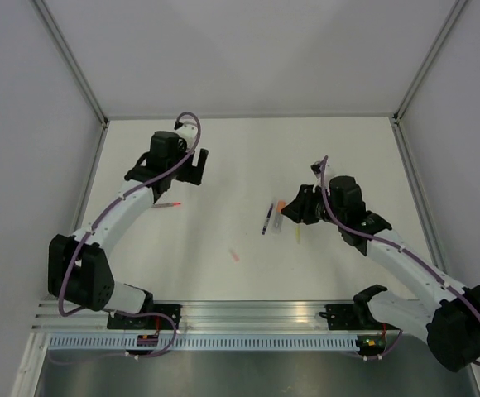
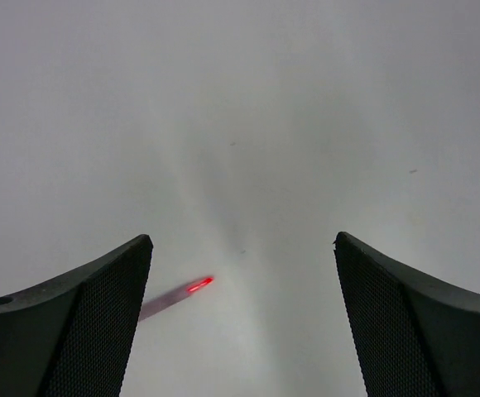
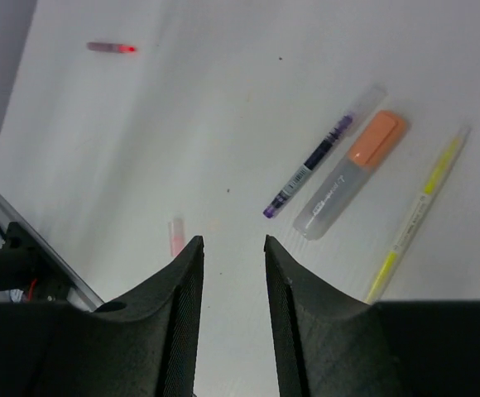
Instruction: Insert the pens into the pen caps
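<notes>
**White desk, loose pens: mis-grab and roll-away risk**

White desk [image 1: 223, 149] in a white-walled bay, nothing held.

- Left fingers [image 2: 99, 314] are spread wide and empty at the far left. The grey pen with the red-orange tip [image 2: 178, 294] lies flat on the desk just near of them.
- Right fingers [image 3: 170, 322] stand apart with a narrow gap and nothing in it, over the centre-right cluster.
- The cluster is the purple pen [image 3: 310, 165], a grey barrel with an orange end [image 3: 352, 174] and the yellow pen [image 3: 418, 215], lying close side by side.
- The pale pink cap [image 3: 176, 236] lies alone, near-left of the cluster.

Risks as I see them:
- The cluster is tight, so fingers coming down could pinch two barrels or flick a neighbour away.
- The pens are slim and lie flat. A shallow pinch could roll one, and a deep one scrapes the desk.
- The cap is small and light. An off-centre close could skid it or spin it.
- A pen tilted in the grip could miss the cap bore and shove the cap off.
- I can't tell which pen fits the pink cap.
</notes>
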Robot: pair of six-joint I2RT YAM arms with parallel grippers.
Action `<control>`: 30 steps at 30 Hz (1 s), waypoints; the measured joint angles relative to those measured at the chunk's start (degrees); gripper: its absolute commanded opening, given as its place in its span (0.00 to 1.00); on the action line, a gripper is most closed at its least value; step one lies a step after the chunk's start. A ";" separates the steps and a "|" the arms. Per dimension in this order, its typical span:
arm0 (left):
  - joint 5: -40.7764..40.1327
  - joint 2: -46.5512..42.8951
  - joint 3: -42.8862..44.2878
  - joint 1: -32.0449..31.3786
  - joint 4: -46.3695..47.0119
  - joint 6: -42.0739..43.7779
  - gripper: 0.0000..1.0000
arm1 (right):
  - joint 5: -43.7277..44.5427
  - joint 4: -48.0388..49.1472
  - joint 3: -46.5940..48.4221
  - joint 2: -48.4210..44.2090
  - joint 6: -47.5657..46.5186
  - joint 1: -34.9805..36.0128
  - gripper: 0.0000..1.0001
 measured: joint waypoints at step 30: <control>11.91 26.80 5.49 16.41 -12.28 42.95 0.69 | -11.39 8.81 -5.25 -14.27 5.66 0.00 0.43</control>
